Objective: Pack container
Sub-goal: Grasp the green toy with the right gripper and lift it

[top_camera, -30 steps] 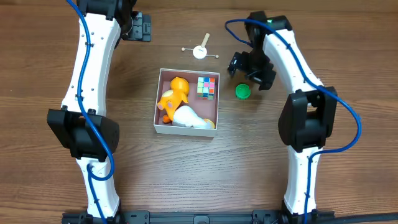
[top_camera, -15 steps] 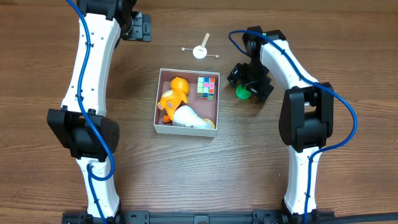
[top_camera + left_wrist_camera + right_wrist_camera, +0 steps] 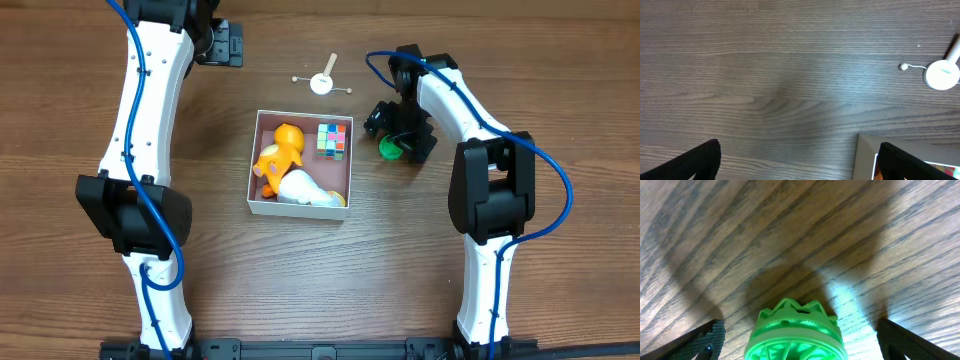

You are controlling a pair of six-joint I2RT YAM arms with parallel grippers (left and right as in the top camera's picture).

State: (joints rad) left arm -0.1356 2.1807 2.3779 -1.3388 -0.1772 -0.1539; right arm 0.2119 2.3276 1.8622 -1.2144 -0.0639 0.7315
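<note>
Now, with right gripper (image 3: 398,135) and left gripper (image 3: 805,165) wide open and empty, best to pinch the likely light, hard green toy (image 3: 795,330) by its round sides for the box (image 3: 300,208).

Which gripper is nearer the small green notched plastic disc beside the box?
Right. The right gripper hangs open over the small green notched disc, straddling it; the left gripper is far off to its left.

Glossy green plastic gear (image 3: 795,332), wood-grain table (image 3: 790,75)
</note>
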